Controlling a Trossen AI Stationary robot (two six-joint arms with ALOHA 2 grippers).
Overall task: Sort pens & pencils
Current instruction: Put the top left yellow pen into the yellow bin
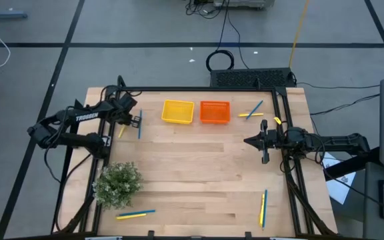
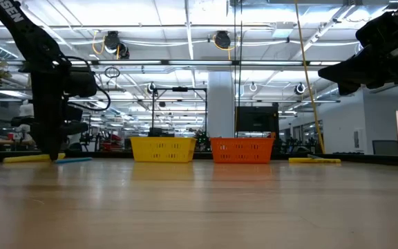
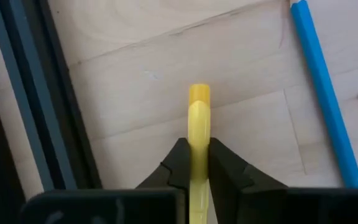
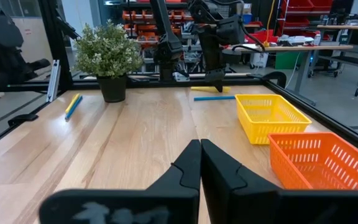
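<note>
Pinching a yellow pen (image 3: 198,134) at the table's (image 1: 199,167) far left edge, the left gripper (image 3: 196,163) has its fingers closed on it, a blue pencil (image 3: 325,93) just beside. The right gripper (image 4: 200,163) hovers at the right side, fingers pressed together, empty.

Both arms (image 1: 72,127) matte black, jointed tubular links. White "TROSSEN" lettering on left arm's upper link. Gripper fingers (image 4: 219,171) black, wedge-shaped, tapering to tips.
</note>
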